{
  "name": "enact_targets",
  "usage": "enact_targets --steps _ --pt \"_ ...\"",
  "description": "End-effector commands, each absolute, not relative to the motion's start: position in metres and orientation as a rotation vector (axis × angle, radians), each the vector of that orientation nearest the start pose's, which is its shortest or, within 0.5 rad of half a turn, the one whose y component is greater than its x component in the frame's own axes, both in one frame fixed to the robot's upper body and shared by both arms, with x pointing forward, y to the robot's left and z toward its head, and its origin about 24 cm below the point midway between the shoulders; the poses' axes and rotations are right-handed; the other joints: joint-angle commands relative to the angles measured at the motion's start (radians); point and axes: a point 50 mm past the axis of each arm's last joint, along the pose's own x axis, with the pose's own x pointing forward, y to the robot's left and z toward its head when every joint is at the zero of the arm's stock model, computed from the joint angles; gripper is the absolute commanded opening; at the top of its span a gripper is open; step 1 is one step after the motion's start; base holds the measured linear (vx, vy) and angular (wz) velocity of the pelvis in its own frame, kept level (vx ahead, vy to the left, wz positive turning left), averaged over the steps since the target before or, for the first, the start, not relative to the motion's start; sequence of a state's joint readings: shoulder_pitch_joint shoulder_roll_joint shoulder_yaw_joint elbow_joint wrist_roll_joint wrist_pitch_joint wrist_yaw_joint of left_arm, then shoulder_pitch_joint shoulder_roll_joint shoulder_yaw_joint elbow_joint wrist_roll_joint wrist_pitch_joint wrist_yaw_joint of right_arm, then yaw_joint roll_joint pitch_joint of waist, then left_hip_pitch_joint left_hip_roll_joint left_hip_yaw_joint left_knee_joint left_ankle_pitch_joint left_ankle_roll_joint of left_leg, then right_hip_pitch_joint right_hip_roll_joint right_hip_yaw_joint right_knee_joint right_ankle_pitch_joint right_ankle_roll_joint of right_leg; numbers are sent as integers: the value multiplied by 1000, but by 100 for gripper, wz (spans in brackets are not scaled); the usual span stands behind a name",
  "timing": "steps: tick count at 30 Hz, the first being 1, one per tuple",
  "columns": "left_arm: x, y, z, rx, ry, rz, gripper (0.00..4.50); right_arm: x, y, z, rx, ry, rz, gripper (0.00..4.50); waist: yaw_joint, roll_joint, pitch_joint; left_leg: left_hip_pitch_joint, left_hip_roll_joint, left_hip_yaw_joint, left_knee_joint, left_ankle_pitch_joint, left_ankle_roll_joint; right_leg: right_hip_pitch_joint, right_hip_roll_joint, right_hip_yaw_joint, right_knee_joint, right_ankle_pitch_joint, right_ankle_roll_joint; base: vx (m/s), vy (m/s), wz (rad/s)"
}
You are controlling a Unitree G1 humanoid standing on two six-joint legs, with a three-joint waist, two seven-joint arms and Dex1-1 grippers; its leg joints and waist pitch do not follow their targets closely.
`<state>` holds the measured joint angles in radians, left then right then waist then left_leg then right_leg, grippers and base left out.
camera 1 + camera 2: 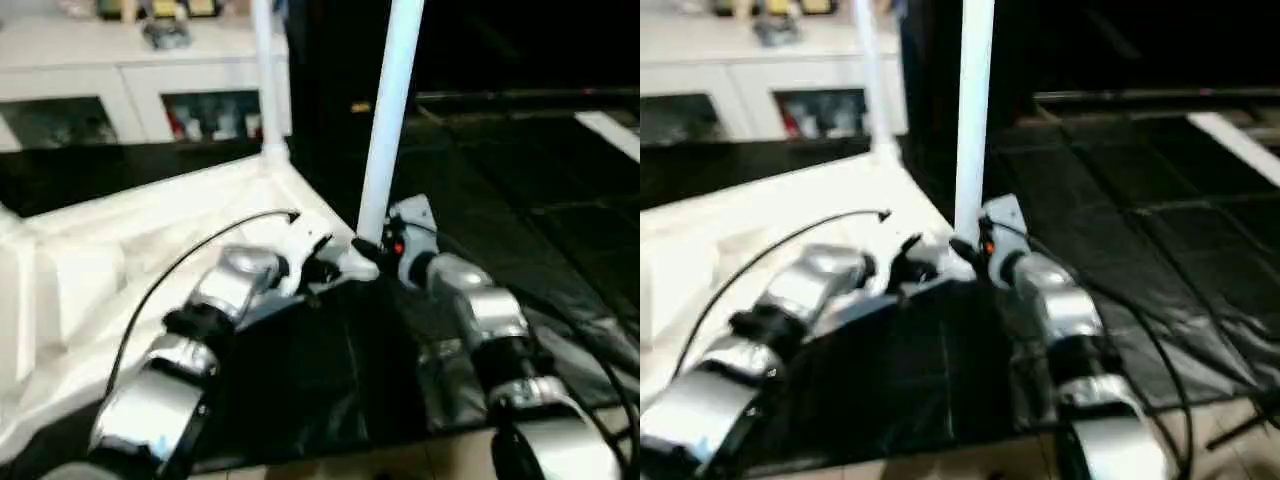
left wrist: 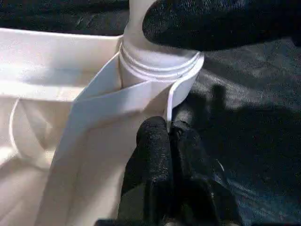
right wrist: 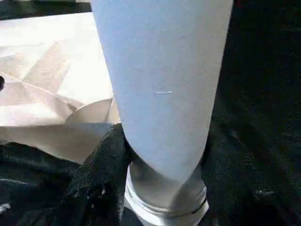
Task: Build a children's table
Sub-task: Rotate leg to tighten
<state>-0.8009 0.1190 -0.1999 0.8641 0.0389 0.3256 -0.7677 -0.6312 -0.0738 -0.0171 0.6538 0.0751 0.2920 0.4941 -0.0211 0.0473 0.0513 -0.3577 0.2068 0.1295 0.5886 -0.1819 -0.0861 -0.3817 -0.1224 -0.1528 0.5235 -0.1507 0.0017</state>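
Two tapered smooth white legs (image 1: 388, 120)

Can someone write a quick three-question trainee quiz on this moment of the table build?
1. True or false: the leg nearest the robot stands upright in a corner socket of the upturned table top.
2. Which gripper has its fingers around that leg's base? A) left gripper B) right gripper C) neither
3. Fill in: the left gripper's fingers are closed ____ the table top's corner edge.

Key
1. True; its threaded end sits at the socket.
2. B; dark fingers flank the tube on both sides.
3. On; the thin rim runs between them.
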Motion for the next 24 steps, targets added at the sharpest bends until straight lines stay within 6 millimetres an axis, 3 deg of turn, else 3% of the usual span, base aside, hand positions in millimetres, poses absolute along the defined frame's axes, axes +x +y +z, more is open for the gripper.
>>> enact_targets --steps 1,3,5,7,11,12,13,15,16,20,24 --pt "361 60 68 217 449 -932 0 342 -62 53 134 321 748 265 0 -11 -56 14 -3 4 -80 -526 31 37 -32 12 -80 -555 -85 0 0 0" --pt "361 60 68 217 449 -940 0 342 -61 53 151 318 744 285 2 -9 -59 2 1 5 -83 -477 38 43 -35 21 -70 -519 -108 0 0 0" --pt "360 62 66 217 452 -958 0 339 -62 54 150 303 783 301 8 -8 -62 1 7 8 -86 -444 42 42 -34 32 -57 -444 -144 0 0 0" --pt "359 65 64 232 453 -976 0 336 -66 53 145 296 809 314 15 -15 -64 -4 5 19 -85 -390 57 43 -34 42 -47 -389 -176 0 0 0" --pt "355 72 62 252 466 -1019 0 331 -78 53 143 289 882 353 33 -18 -67 -4 6 29 -79 -324 73 44 -36 53 -37 -367 -192 0 0 0" --pt "353 76 60 251 476 -1041 0 328 -85 54 152 287 916 360 39 -18 -71 -10 6 29 -78 -279 80 51 -35 56 -29 -327 -201 0 0 0" --pt "353 78 60 254 477 -1051 0 327 -88 54 153 286 927 367 47 -22 -74 -10 6 34 -72 -231 96 49 -34 60 -22 -270 -214 0 0 0" --pt "351 81 60 263 477 -1074 0 324 -96 54 151 284 953 375 54 -27 -74 -14 2 39 -65 -185 115 45 -30 68 -13 -238 -229 23 -26 2" --pt "350 85 60 264 481 -1107 0 321 -108 56 135 281 994 398 63 -24 -75 -16 2 38 -63 -160 116 47 -30 70 -7 -235 -233 0 0 0" --pt "345 93 60 295 481 -1180 0 312 -129 59 109 284 1065 432 89 -15 -79 -13 10 40 -61 -113 126 48 -25 73 4 -158 -252 0 0 0" --pt "338 103 61 319 486 -1274 0 303 -146 63 89 297 1118 443 96 -15 -75 -8 15 42 -65 -155 102 47 -23 73 -1 -204 -245 0 0 0"
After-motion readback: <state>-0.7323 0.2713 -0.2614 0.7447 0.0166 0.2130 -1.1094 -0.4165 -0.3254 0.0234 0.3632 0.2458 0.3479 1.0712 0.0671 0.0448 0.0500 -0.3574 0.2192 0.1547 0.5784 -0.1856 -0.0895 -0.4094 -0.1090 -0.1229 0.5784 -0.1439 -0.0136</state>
